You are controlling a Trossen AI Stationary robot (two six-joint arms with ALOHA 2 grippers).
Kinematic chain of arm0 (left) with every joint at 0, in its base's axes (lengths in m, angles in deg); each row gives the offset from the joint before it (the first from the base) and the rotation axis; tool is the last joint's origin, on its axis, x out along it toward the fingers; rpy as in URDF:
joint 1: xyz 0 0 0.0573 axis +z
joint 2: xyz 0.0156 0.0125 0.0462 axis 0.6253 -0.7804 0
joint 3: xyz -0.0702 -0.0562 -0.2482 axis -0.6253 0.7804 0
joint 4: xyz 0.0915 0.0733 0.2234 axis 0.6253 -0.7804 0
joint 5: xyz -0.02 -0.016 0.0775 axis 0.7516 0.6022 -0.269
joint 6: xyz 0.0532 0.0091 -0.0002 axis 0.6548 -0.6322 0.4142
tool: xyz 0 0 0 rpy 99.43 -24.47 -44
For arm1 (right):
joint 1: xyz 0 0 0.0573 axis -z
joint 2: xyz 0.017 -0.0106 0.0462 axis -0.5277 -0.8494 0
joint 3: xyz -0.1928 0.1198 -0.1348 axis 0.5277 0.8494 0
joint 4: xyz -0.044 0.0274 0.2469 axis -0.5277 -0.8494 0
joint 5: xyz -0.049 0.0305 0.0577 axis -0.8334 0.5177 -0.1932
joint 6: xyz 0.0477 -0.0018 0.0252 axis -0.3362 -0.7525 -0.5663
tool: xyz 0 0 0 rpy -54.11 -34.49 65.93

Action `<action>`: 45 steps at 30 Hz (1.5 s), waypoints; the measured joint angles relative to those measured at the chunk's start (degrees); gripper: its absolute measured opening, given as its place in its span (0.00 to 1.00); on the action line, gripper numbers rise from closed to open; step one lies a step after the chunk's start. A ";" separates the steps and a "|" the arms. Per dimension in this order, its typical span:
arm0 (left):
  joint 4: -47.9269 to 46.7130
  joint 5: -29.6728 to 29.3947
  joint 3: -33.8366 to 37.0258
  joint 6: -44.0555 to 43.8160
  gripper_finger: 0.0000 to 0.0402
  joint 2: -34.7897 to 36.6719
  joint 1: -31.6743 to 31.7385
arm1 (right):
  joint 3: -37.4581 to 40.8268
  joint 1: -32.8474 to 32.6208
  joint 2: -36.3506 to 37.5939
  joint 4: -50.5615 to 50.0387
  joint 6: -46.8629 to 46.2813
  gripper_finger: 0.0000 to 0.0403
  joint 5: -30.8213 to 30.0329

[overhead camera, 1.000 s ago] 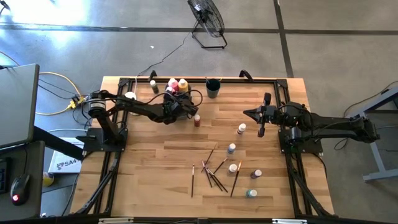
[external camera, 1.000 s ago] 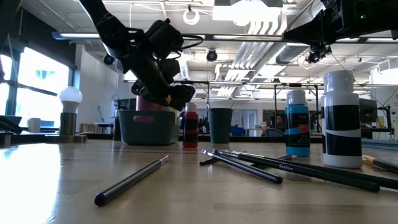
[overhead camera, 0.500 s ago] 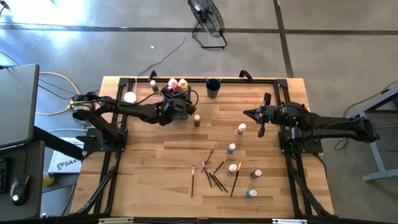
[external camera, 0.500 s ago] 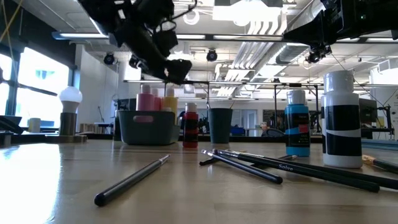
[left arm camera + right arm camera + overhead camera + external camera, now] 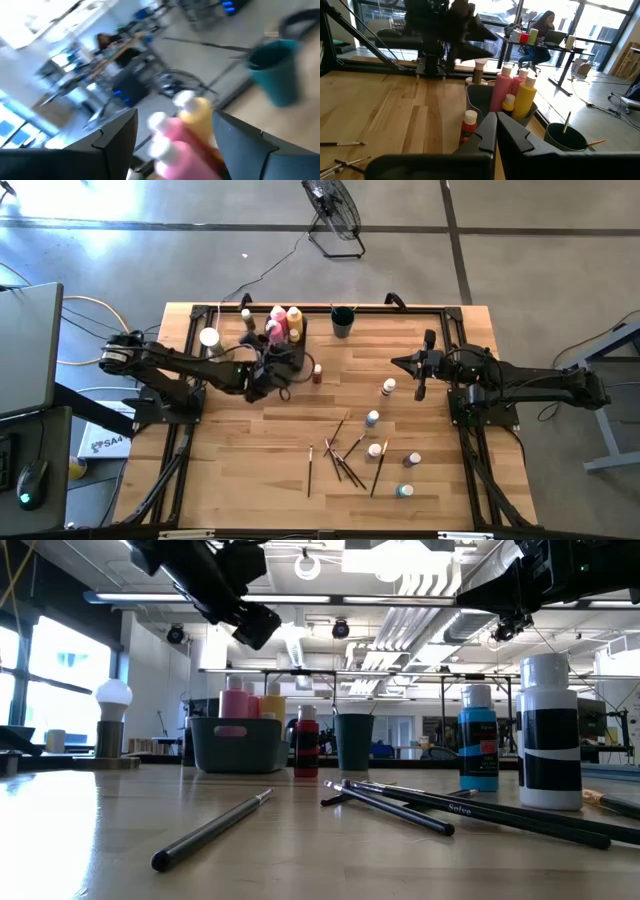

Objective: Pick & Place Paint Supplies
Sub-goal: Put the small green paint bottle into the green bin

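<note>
Although small, the red bottle (image 5: 317, 373) beside the gray bin (image 5: 297, 330) looks stiff, light and slick, best pinched at its body below the cap. Above the table nearby, the left gripper (image 5: 272, 369) hangs with fingers spread, empty; the right gripper (image 5: 420, 392) waits pressed together.

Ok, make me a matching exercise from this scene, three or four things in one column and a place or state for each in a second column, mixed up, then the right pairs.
Column one:
1. tall pink squeeze bottle
2. small red paint bottle with a white cap
3. thin dark-handled paintbrushes
4. right gripper

Column two:
A. lying loose on the wooden table
B. shut, holding nothing
C. standing inside the dark grey bin
D. standing on the table just beside the bin

Pairs: 1-C, 2-D, 3-A, 4-B
</note>
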 joint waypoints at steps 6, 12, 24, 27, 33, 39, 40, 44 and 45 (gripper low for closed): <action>-1.46 11.29 0.00 0.17 0.62 -0.07 -4.14 | -0.01 -0.02 0.00 0.00 -0.64 0.01 0.00; -1.43 24.03 0.00 0.17 0.62 -0.09 -6.63 | 0.01 0.00 0.02 0.00 -1.05 0.01 0.00; -1.39 54.89 0.00 -4.86 0.62 -0.11 -6.56 | -0.01 -0.01 0.01 0.00 -1.05 0.01 0.00; -1.39 55.19 0.00 -0.41 0.62 -0.11 -6.54 | 0.00 -0.01 -0.01 0.02 -1.07 0.01 -0.01; -1.73 54.53 0.00 1.56 0.62 -0.11 -6.54 | 0.00 -0.01 0.00 0.02 -1.07 0.01 0.00; -4.84 53.92 0.02 1.00 0.62 1.63 -6.47 | 0.00 0.00 0.02 0.02 -1.07 0.01 0.00; -6.02 53.81 0.02 0.94 0.62 2.56 -6.47 | 0.01 0.00 -0.01 -0.01 -1.07 0.01 0.00; -13.57 52.11 0.22 -0.34 0.62 8.38 -6.36 | -0.01 -0.02 0.00 -0.26 -1.07 0.01 0.00; -14.81 52.08 0.22 -0.31 0.62 10.11 -6.30 | -0.01 -0.01 0.02 -0.27 -1.07 0.01 0.00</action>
